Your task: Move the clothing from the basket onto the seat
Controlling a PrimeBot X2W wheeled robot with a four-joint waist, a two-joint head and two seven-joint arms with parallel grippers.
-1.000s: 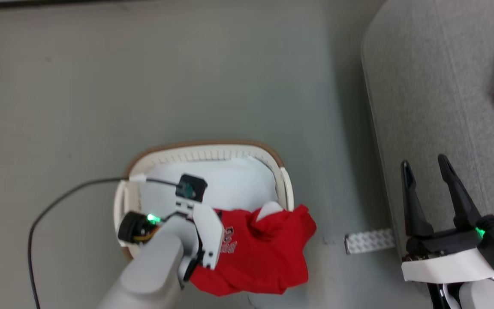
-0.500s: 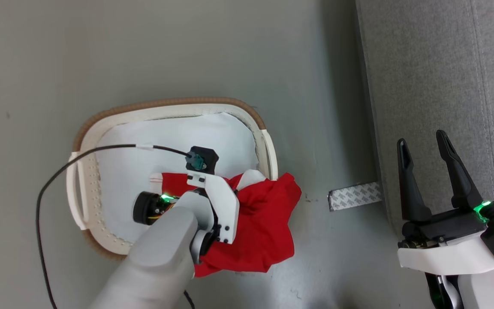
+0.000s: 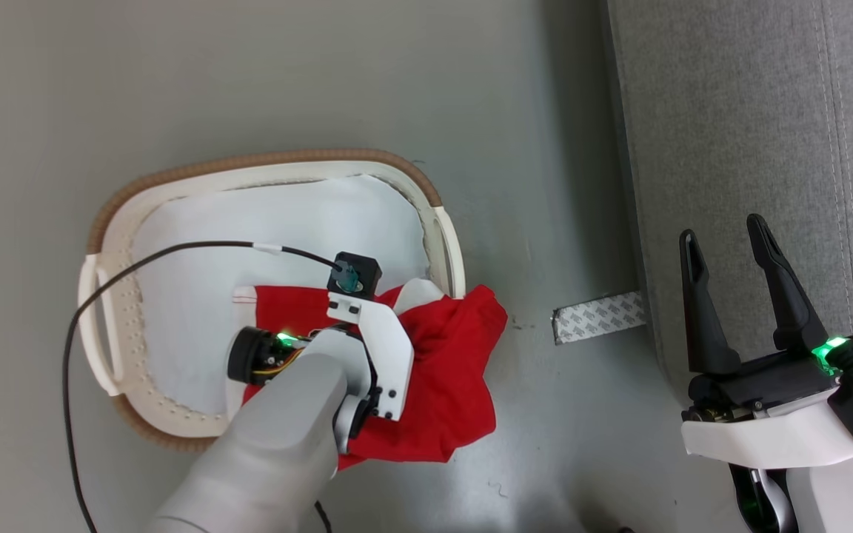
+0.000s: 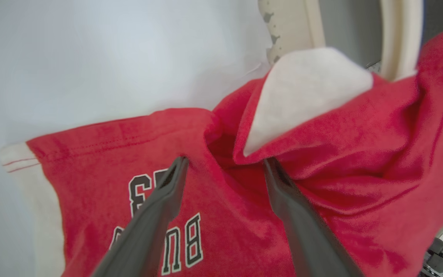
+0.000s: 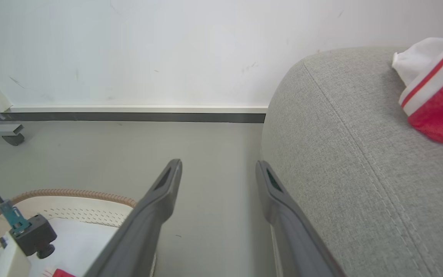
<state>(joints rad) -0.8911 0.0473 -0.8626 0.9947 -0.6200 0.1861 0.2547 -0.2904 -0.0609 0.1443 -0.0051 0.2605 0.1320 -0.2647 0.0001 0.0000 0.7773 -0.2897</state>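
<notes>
Red cloth is being shown in the head view: the clothing (image 3: 441,370) is lying at the right end of the basket (image 3: 278,159), half spilling over the rim toward the seat (image 3: 752,148). The left arm (image 3: 271,451) is being held directly above it, so it is judged far nearer than the right gripper (image 3: 721,229), which is being held spread wide by the seat's left edge, well apart. In the left wrist view the left gripper (image 4: 226,161) is being held spread, pinching nothing; the clothing is lying just beneath the fingertips, its long axis seemingly running across the jaws. Whether the tips are touching cannot be told. In the right wrist view another red-and-white piece (image 5: 440,100) is lying on the seat, far right.
</notes>
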